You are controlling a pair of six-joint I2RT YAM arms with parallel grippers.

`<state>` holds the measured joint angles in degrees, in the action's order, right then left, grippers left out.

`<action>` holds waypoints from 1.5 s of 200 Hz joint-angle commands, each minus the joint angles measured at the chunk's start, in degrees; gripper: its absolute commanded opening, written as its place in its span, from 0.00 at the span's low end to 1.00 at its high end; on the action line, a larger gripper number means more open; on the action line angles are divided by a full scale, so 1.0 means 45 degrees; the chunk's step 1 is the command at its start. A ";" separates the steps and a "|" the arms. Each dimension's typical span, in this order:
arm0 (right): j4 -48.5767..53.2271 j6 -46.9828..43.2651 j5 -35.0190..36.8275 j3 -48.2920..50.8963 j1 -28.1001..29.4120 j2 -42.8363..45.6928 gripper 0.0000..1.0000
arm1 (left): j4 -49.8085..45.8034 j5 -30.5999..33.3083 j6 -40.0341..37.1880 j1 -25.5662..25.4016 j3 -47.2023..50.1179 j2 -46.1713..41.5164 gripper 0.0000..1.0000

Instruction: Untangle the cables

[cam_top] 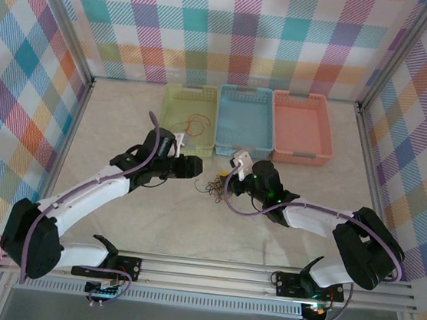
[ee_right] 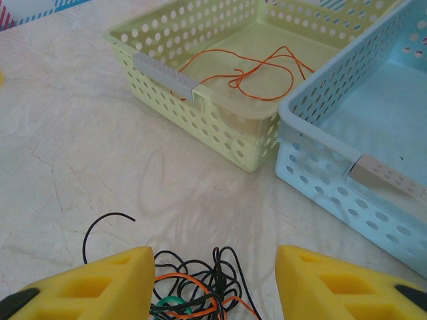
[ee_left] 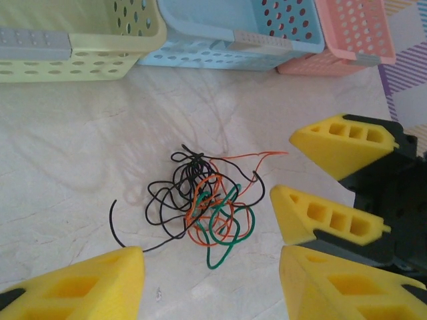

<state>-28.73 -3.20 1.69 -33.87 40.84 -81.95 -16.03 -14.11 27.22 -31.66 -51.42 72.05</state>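
Left gripper [cam_top: 195,167]: jaws spread, nothing held; cables lie just to its right.
Cables [ee_left: 203,203]: black, orange and green, knotted on table [ee_left: 67,167] between both grippers; no long axis.
Right gripper [ee_right: 215,257]: jaws spread above and beside the cables; judged nearer.
Baskets [cam_top: 248,89]: three counted; one orange cable [ee_right: 253,70] in green basket [ee_right: 220,133].

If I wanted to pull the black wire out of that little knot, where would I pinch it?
Probably the loose tail of the black wire, which curves out of the tangle onto bare table. Come straight down from above, pinching across it: it lies flat and alone there, so neither the orange wire nor the green wire gets caught.
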 commanded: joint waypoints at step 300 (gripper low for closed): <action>0.2240 -0.0441 0.0645 -0.0704 -0.0237 0.0998 0.31 | 0.1627 -0.1519 0.0150 -0.0816 -0.0333 0.3090 0.48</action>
<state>-24.73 -3.99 4.36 -34.24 40.23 -79.53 -8.78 -21.15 27.59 -34.85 -53.67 85.89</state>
